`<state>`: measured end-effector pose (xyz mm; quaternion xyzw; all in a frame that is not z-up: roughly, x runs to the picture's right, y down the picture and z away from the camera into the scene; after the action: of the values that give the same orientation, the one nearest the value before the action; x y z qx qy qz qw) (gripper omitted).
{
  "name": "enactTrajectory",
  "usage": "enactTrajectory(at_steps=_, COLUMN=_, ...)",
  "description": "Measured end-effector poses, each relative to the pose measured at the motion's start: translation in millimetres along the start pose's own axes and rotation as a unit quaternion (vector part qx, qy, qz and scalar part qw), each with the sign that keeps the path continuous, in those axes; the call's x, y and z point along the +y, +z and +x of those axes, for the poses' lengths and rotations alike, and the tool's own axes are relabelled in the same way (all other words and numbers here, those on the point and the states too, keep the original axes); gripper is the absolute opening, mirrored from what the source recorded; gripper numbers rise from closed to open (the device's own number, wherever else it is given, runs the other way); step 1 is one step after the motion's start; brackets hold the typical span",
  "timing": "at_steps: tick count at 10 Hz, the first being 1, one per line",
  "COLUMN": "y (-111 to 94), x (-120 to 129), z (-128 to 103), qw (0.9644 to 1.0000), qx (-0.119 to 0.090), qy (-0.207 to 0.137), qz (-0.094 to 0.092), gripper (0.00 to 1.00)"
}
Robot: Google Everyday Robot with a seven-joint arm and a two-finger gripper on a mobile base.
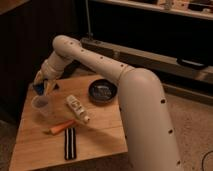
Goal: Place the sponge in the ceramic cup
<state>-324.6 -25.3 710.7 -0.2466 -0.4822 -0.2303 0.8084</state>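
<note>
Jaws with sponge above ceramic cup

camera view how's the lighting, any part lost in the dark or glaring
Camera view: dim, warm light; the wall behind goes nearly black; the wooden table and white arm are lit best; the gripper holding the sponge just above the ceramic cup sits at the dark edge; faint glint in the bowl; no harsh glare.
</note>
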Motion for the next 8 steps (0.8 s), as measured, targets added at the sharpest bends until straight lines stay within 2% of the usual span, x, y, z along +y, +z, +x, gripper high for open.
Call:
enactTrajectory(at_steps=1, y=0.7, x=0.3, z=1.7, qw=1.0, qx=-0.004, qy=-0.003, qz=-0.003, gripper=0.13)
enactTrajectory(at_steps=3, y=17.5, x=-4.9, z=-7.9, qw=0.9997, qx=-0.019, qy=-0.013, qz=-0.013, gripper=0.13)
enactTrajectory(at_steps=6, y=67.8, x=-9.3, z=-47.0, qw=0.9975, qx=-0.045, qy=-0.036, qz=-0.039, gripper=0.13)
enactTrajectory(at_steps=8, y=97.5, x=-7.9, z=-75.2, qw=0.9947, qx=-0.06, qy=-0.059, qz=-0.059, gripper=0.13)
